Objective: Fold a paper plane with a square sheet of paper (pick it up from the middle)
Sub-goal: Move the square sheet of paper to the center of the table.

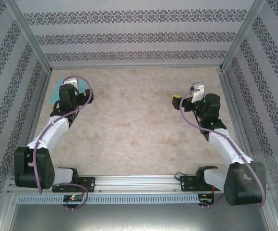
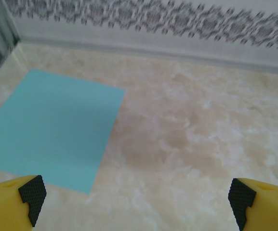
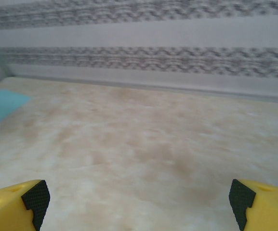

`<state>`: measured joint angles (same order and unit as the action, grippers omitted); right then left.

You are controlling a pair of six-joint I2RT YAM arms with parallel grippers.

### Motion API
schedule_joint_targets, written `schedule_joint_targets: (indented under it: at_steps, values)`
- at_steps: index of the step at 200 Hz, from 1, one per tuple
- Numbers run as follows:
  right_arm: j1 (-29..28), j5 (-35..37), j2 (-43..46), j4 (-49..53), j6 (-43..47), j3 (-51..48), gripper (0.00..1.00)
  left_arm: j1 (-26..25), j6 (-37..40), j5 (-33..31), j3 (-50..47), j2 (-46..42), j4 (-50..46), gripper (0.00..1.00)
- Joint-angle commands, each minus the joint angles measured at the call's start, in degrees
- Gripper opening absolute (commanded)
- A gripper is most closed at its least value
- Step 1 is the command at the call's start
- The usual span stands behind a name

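One square sheet of paper (image 2: 52, 127), light turquoise and unfolded, lies flat at the far left corner of the marbled bench (image 2: 191, 125); two tools hang above the bench, both with jaws spread wide and holding nothing; the left tool (image 2: 136, 196) hovers close by, the sheet ahead and to its left; the right tool (image 3: 138, 197) is well apart, on the bench's right side.

Overhead looks down from behind; wrist cameras skim low toward the far wall (image 3: 139, 33), both catching the square sheet of paper (image 2: 52, 127).
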<state>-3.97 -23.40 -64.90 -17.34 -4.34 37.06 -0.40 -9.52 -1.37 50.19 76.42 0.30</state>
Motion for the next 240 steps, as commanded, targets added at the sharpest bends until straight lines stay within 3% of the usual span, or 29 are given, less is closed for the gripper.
schedule_joint_targets:
  at_steps: [1, 31, 116, 146, 240]
  values:
    - [-3.94, -8.36, -0.42, 9.80, -0.75, 5.39, 0.97, 1.29, -3.56, -1.06, 6.18, 5.26, -15.94, 1.00]
    - [-8.47, -11.84, -3.63, 9.89, -2.76, 10.40, 0.98, 4.15, -5.36, -1.75, 15.23, 13.65, -21.81, 1.00]
    - [-20.51, -8.43, -14.88, 11.76, -1.96, 22.42, 0.98, 10.37, -4.87, 1.42, 40.47, 36.09, -31.41, 1.00]
    - [-22.70, -7.51, -17.61, 11.58, -2.51, 24.40, 0.98, 12.06, -4.95, 0.11, 50.50, 44.66, -37.79, 0.99]
    - [-25.81, -3.55, -20.94, 13.59, -3.73, 26.84, 0.98, 14.64, -5.04, 1.96, 65.52, 59.40, -44.75, 0.97]
